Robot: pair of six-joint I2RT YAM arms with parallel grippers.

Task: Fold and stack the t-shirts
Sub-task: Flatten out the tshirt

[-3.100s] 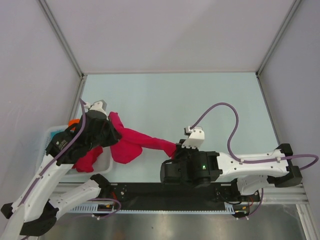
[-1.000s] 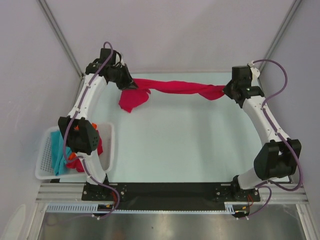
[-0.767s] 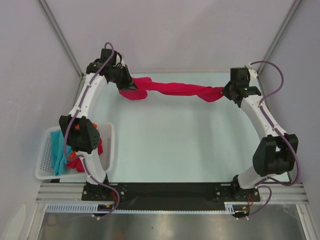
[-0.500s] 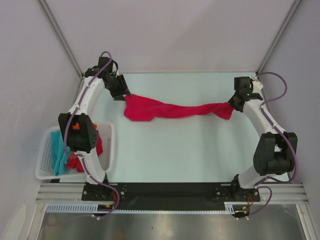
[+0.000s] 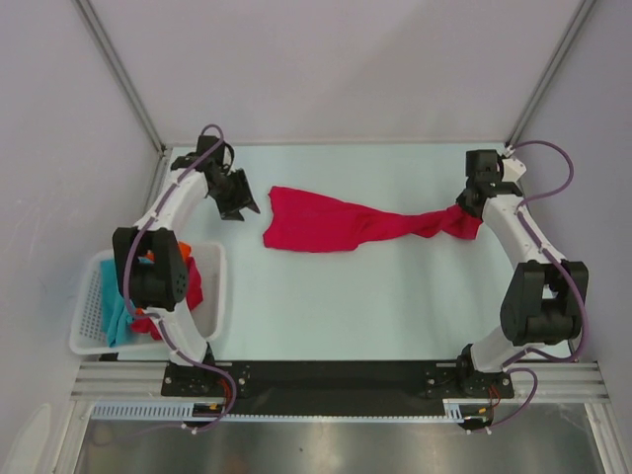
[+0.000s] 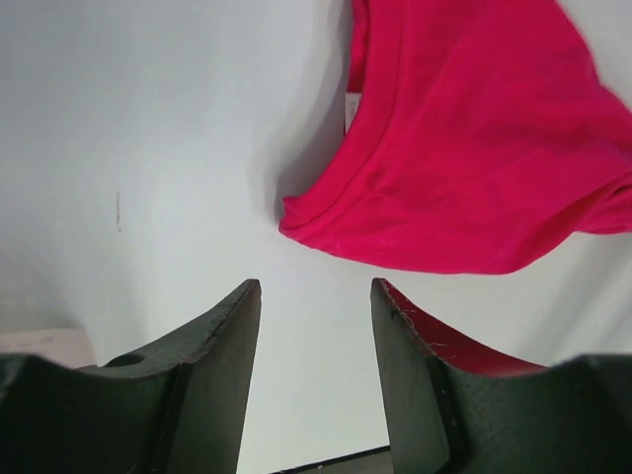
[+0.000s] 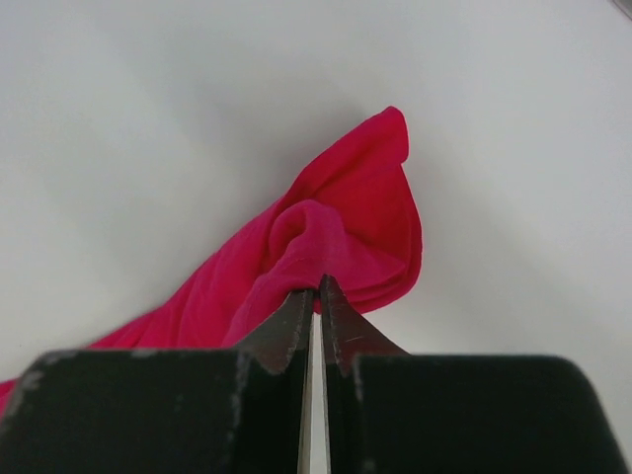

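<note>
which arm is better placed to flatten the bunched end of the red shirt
Right. Right gripper is shut on the red t-shirt, at its bunched end; left gripper is open, off the cloth.

Left wrist view: red t-shirt runs off the top and right edges, so its full shape is not visible. White label at its edge is too small to read. Left gripper has its finger bases cut by the bottom edge. Pale patch at lower left is cropped and cannot be identified.

Right wrist view: the shirt's length drops behind the right gripper body at lower left. The pinch point is masked by the tips (only a thin slit shows).

Top view: white basket is partly under the left arm's elbow. Teal t-shirt, second red t-shirt and orange t-shirt show only as scraps.
</note>
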